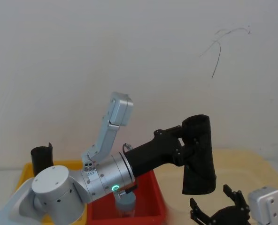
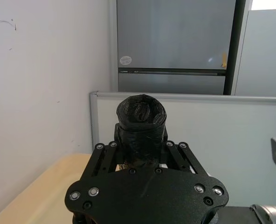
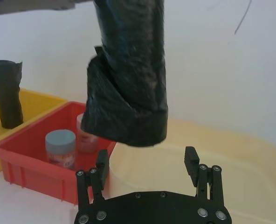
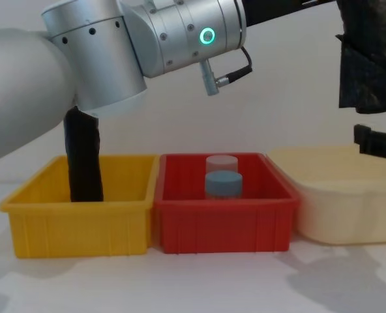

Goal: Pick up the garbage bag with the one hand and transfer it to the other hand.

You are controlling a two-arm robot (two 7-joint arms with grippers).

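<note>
Left end effector (image 1: 185,149) clamps the garbage bag (image 1: 200,173); right end effector (image 3: 146,158), open beneath, should grip low before left releases.

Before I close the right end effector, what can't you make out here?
- Bag top: cut off by the upper edge in chest and right wrist views.
- Bag's lower end: hidden behind the left end effector in its wrist view.
- Right end effector: mostly cut off by the right edge in the chest view.
</note>
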